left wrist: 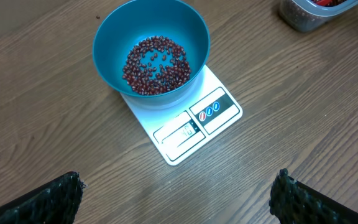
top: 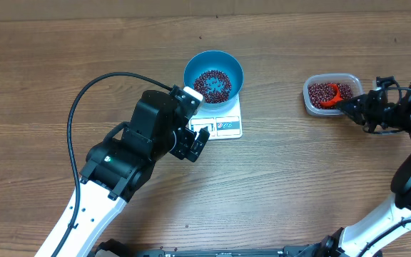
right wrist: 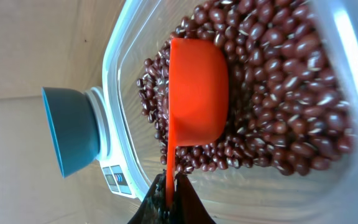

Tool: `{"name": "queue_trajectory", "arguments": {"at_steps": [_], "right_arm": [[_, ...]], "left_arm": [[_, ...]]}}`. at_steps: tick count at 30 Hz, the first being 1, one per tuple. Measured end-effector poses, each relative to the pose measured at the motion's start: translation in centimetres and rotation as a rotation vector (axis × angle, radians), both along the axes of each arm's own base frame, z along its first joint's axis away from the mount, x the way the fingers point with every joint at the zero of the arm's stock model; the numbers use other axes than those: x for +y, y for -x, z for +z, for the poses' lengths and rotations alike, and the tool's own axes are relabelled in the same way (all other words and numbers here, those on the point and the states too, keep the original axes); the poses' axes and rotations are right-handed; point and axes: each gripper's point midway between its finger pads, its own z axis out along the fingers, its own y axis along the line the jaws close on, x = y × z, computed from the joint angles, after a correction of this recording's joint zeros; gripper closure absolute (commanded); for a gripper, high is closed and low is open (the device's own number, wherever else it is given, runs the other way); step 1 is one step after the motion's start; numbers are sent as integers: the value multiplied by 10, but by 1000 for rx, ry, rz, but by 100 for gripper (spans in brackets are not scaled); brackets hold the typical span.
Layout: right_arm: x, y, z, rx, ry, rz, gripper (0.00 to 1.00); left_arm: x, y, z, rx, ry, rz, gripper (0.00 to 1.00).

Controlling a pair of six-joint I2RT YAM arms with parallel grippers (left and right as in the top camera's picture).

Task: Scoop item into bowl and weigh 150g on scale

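The blue bowl stands on the white scale and holds a layer of dark red-brown beans. My left gripper hovers open just in front of the scale. In the left wrist view its fingers stand wide apart over bare wood, with the bowl and scale ahead. At the right, my right gripper is shut on the handle of an orange scoop. The scoop's cup lies in the beans of a clear tub.
The clear plastic tub sits right of the scale on the wooden table. A black cable arcs over the left arm. The bowl and scale show behind the tub in the right wrist view.
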Motion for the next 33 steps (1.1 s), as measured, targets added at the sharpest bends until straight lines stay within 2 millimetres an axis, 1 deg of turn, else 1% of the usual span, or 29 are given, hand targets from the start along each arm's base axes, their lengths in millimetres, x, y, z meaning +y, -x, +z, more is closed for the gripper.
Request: {"name": "queue_trajectory", "arguments": {"at_steps": [7, 16, 19, 28, 33], "right_arm": [[-8, 8, 5, 9, -68, -37, 97], [-2, 12, 12, -3, -123, -21, 97], [3, 14, 17, -28, -153, -3, 97], [8, 13, 28, -71, -207, 9, 97], [4, 13, 36, -101, -245, -7, 97]], "left_arm": [[0, 0, 0, 0, 0, 0, 1], [0, 0, 0, 0, 0, 0, 0], [0, 0, 0, 0, 0, 0, 0], [0, 0, 0, 0, 0, 0, 0], [0, 0, 0, 0, 0, 0, 1]]}}
